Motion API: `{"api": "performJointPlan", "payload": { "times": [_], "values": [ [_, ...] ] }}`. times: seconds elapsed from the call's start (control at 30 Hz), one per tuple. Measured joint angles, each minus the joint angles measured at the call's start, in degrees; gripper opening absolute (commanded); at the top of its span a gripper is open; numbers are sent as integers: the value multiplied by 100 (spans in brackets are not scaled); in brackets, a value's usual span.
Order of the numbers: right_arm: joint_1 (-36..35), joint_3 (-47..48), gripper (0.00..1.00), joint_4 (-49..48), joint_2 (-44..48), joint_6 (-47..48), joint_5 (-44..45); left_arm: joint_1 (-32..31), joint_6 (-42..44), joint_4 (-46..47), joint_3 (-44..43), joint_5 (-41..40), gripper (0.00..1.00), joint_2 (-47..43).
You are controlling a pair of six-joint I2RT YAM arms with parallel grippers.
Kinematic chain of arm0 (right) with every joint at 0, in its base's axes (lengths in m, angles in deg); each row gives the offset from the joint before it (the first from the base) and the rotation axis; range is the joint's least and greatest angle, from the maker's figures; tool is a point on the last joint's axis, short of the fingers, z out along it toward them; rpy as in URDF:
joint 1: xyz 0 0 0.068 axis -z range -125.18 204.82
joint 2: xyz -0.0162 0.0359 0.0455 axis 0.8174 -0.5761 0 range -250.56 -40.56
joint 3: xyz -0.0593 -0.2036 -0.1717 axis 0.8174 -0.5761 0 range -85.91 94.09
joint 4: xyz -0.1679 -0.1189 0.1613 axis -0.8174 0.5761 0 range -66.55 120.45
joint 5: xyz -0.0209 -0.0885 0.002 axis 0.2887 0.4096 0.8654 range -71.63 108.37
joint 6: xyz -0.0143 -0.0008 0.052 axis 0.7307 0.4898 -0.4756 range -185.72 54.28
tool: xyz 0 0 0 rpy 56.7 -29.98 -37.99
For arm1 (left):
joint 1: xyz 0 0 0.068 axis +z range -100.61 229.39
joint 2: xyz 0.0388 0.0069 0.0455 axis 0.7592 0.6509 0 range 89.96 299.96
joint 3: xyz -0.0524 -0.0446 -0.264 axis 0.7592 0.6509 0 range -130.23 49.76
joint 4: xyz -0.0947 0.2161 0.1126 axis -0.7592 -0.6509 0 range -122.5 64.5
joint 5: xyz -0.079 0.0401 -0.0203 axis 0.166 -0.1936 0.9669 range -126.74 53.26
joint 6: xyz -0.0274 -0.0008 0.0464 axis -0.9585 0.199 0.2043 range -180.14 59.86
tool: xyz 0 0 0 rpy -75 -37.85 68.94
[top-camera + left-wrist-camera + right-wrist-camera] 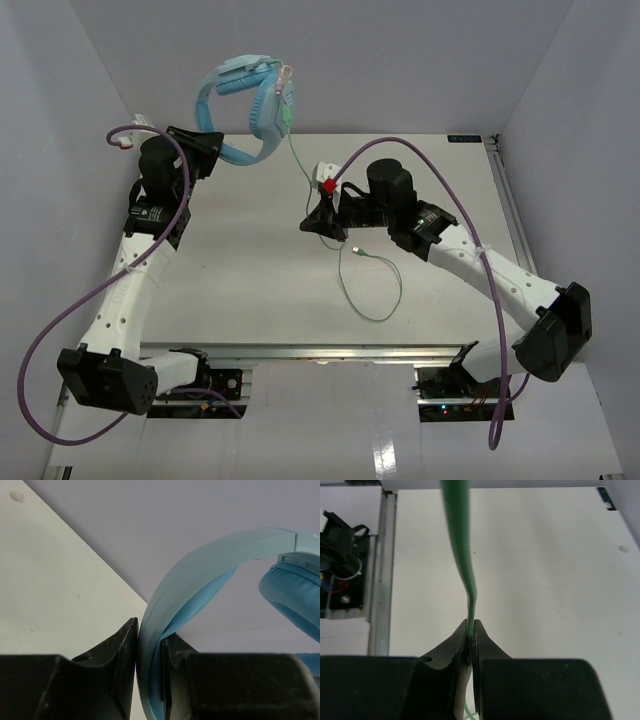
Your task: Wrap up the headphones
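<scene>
The light blue headphones (250, 100) hang in the air at the back of the table. My left gripper (214, 150) is shut on the curved headband (200, 565), and one padded earcup (295, 595) shows at the right of the left wrist view. The thin pale-green cord (300, 160) runs down from the earcups to my right gripper (318, 222), which is shut on the cord (462, 555). The rest of the cord (375, 290) lies in a loop on the table in front of it.
White table (260, 280) with grey walls at the back and sides. A metal rail (330, 352) runs along the near edge. Thick purple robot cables (60, 320) hang by both arms.
</scene>
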Motion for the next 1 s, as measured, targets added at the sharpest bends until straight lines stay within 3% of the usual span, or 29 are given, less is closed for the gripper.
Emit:
{"api": "performJointPlan", "payload": {
  "times": [0.13,0.27,0.57,0.7,1.0],
  "values": [
    [-75,733,8,1407,-21,1034,1074,-68,885,-118,-70,-616,0,66],
    [-146,676,8,2133,193,1940,2437,-124,1823,-138,-70,-1154,0,66],
    [91,-50,8,2219,1072,3838,5349,-328,3675,44,-105,-2012,0,106],
    [359,320,8,2125,1078,4310,5843,-701,4485,227,-153,-2249,0,294],
    [98,1858,8,1921,748,4709,5775,-1913,5786,641,-51,-2460,0,1008]
  ]
}}
